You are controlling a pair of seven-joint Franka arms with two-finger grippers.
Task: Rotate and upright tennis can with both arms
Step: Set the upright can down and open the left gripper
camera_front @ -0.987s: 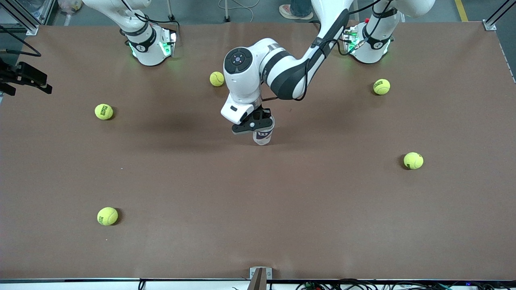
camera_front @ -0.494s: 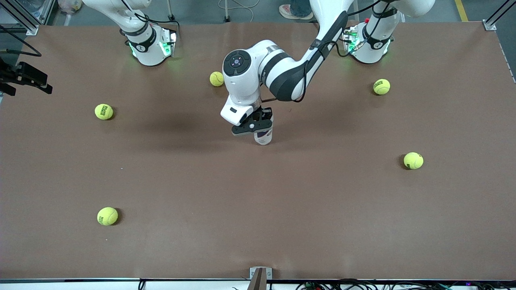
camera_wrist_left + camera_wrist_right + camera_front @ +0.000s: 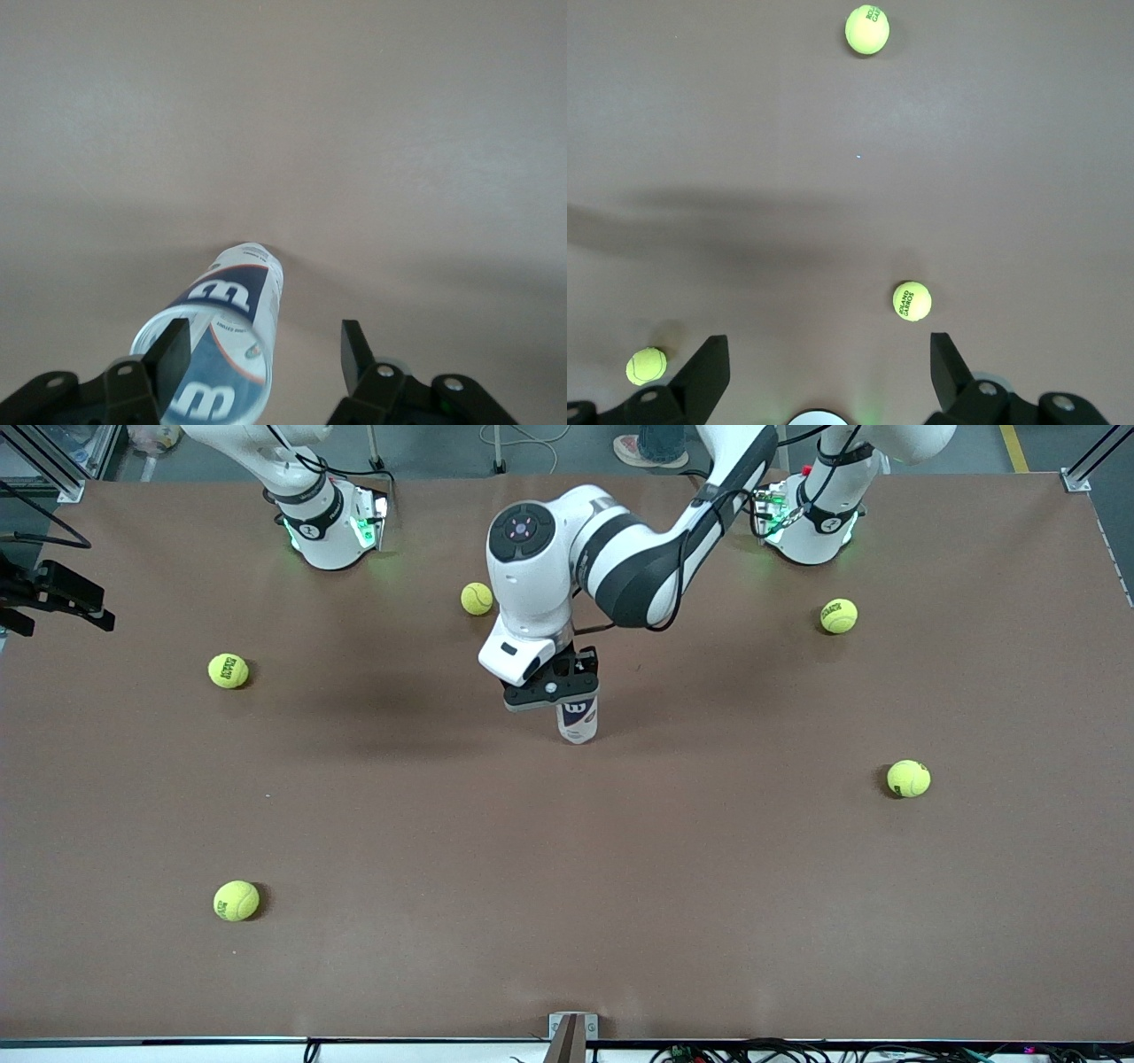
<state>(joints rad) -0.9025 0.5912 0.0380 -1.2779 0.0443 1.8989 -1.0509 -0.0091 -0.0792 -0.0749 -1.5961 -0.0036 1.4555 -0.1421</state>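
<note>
The tennis can [image 3: 577, 721], a clear tube with a navy and white label and a white "W", stands on end in the middle of the table. My left gripper [image 3: 551, 689] hangs over its top, open. In the left wrist view the can [image 3: 226, 341] rises between the spread fingers, close against one finger [image 3: 168, 354] and well apart from the other; I cannot tell if it touches. The right arm waits raised near its base; its gripper [image 3: 828, 354] is open and empty and shows at the left edge of the front view and in the right wrist view.
Several yellow-green tennis balls lie scattered on the brown table: one [image 3: 477, 599] just farther from the camera than the can, one [image 3: 229, 670] and one [image 3: 236, 900] toward the right arm's end, one [image 3: 838, 615] and one [image 3: 909, 778] toward the left arm's end.
My left gripper has risen along the can, so more of the label now shows below it. The can stays standing in place. The right arm has not moved.
</note>
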